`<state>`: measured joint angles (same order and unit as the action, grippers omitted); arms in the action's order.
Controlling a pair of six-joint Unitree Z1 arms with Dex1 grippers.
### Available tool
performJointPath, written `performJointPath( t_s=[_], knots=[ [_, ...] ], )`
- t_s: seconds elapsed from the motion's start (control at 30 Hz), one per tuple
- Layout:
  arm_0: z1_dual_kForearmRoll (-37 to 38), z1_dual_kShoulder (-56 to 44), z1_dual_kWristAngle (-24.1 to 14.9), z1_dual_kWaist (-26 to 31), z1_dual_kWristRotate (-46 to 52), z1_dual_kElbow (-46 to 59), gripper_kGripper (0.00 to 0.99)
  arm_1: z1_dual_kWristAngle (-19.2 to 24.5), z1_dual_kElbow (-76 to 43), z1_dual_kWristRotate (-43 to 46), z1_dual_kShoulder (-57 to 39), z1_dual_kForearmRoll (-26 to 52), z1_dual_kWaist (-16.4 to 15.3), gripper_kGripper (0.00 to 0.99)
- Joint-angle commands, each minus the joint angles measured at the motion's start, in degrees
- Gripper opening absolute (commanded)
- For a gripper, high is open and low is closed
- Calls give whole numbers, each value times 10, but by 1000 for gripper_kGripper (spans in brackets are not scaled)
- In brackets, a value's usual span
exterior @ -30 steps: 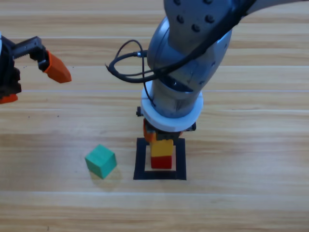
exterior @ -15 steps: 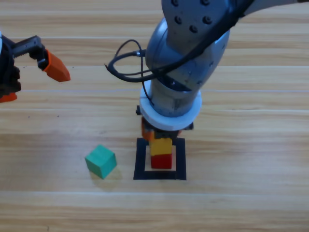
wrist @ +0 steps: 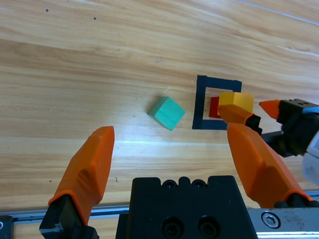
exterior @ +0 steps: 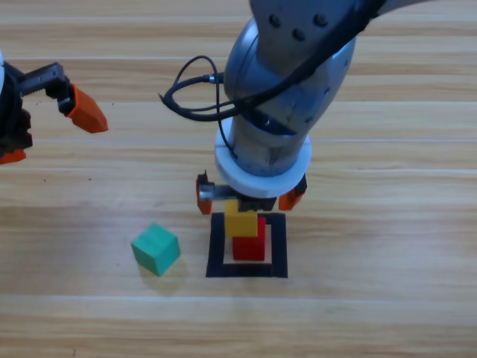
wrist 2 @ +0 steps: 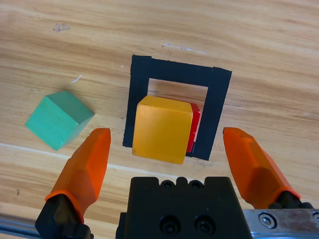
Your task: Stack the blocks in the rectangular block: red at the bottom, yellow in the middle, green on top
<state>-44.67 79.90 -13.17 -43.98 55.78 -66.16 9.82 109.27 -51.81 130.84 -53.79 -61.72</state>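
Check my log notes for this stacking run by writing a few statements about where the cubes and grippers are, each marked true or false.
1. The yellow cube sits on the red cube. True.
2. The right gripper is shut on the yellow cube. False: it is open, jaws clear on either side.
3. The green cube lies inside the tape square. False: it lies on the table outside it.
4. The left gripper is open, away from the stack. True.

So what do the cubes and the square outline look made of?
The yellow cube, red cube and green cube look like matte painted wood or foam: flat colour, no glare. The square outline looks like black tape, with overlapped corners.
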Motion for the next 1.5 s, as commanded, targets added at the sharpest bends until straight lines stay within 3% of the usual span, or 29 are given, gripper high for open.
performJointPath(
  t_s=[0.03,0.33,0.43,0.53,0.6,0.9,1.5],
  knots=[
    [15,16,4,12,-3,12,959,11,-37,24,-111,-14,2,990],
    [17,70,6,12,94,4,933,68,-207,71,-380,-12,6,990],
    [10,134,9,12,156,-5,931,71,-304,100,-455,7,43,990],
    [-9,206,6,11,202,-45,931,20,-434,168,-520,101,100,990],
    [-10,240,7,11,223,-64,930,-7,-498,210,-543,171,111,990],
    [-16,318,12,6,282,-115,907,-32,-540,246,-480,211,111,990],
    [-37,353,43,-45,403,-119,910,-66,-539,274,-438,228,106,990]
  ],
)
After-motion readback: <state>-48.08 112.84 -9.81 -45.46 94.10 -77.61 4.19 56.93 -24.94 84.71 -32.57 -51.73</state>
